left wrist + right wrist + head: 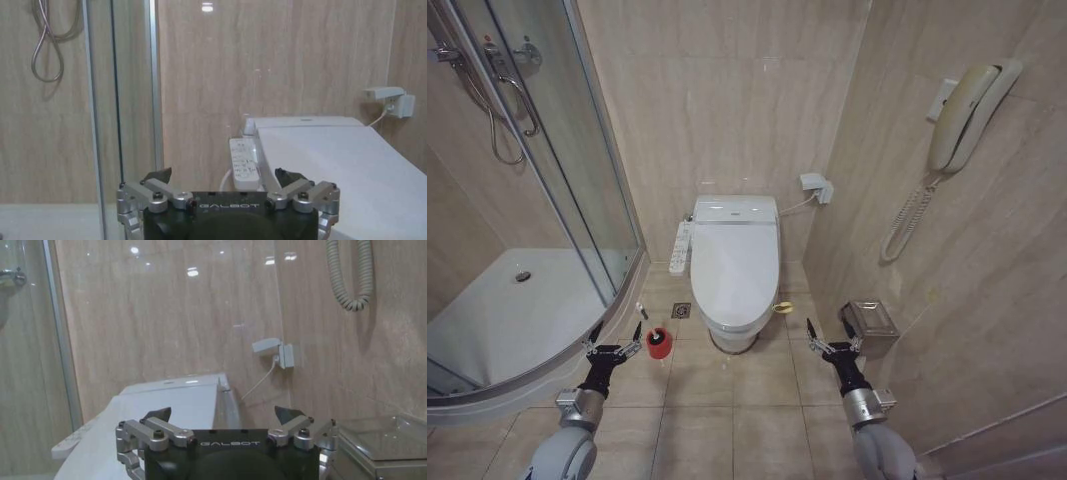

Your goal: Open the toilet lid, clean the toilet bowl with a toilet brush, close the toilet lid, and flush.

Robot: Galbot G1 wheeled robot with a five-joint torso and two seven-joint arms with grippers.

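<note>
The toilet lid [735, 262] lies shut over the toilet bowl, so the inside of the bowl is hidden. A yellow loop [783, 307] hangs at the lid's front right edge. On the floor to the left of the toilet, the toilet brush sits in its red holder [659, 345]. My left gripper [617, 328] hovers open just left of the holder, holding nothing. My right gripper [834, 326] is open and empty to the right of the toilet's front. The left wrist view shows the left gripper [222, 175] open, with the lid [333, 160] beyond it. In the right wrist view the right gripper [223, 412] is also open.
A curved shower tray [507, 320] with a glass door [577, 150] stands on the left. A metal bin [870, 322] sits by the right wall, under a wall phone [967, 115]. A control panel [680, 248] juts out from the toilet's left side. A floor drain [681, 311] lies near the holder.
</note>
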